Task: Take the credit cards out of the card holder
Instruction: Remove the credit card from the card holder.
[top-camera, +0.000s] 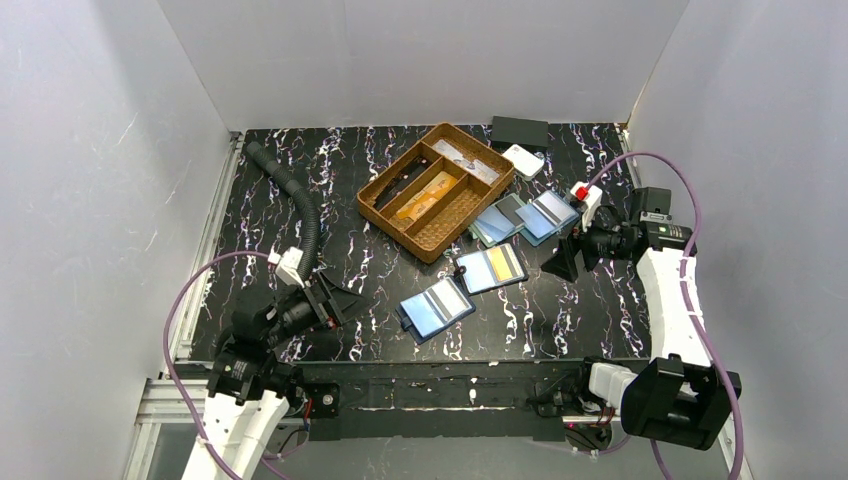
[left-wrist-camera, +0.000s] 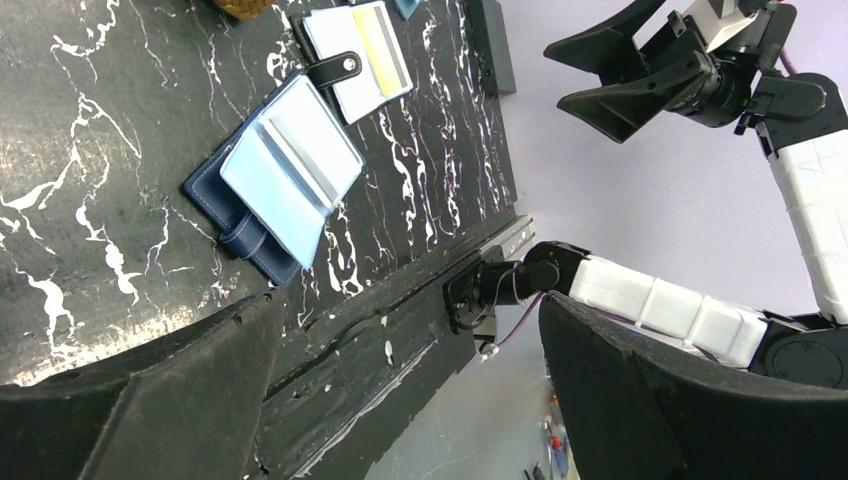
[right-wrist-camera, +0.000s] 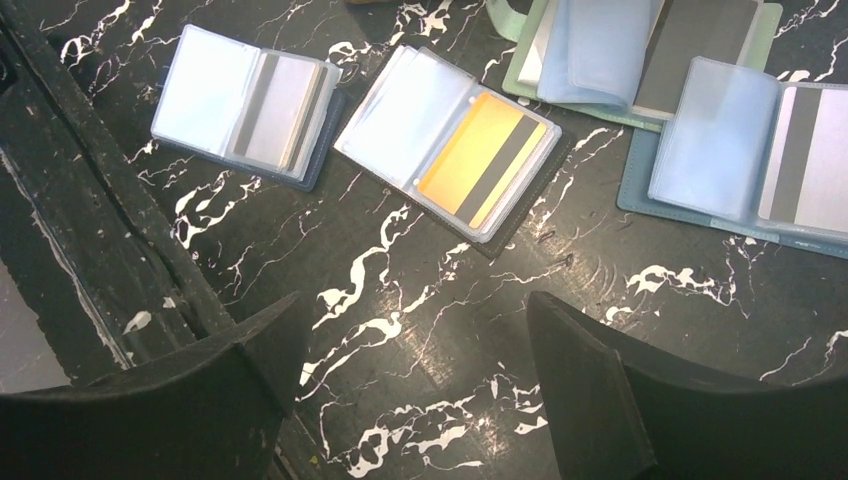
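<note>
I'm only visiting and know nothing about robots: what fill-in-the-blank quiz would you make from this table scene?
___ card holders lie open on the table.
The yellow-orange card sits ___ its holder's clear sleeve.
The left fingers and right fingers are ___, holding nothing.
Missing words: four; inside; open.
</note>
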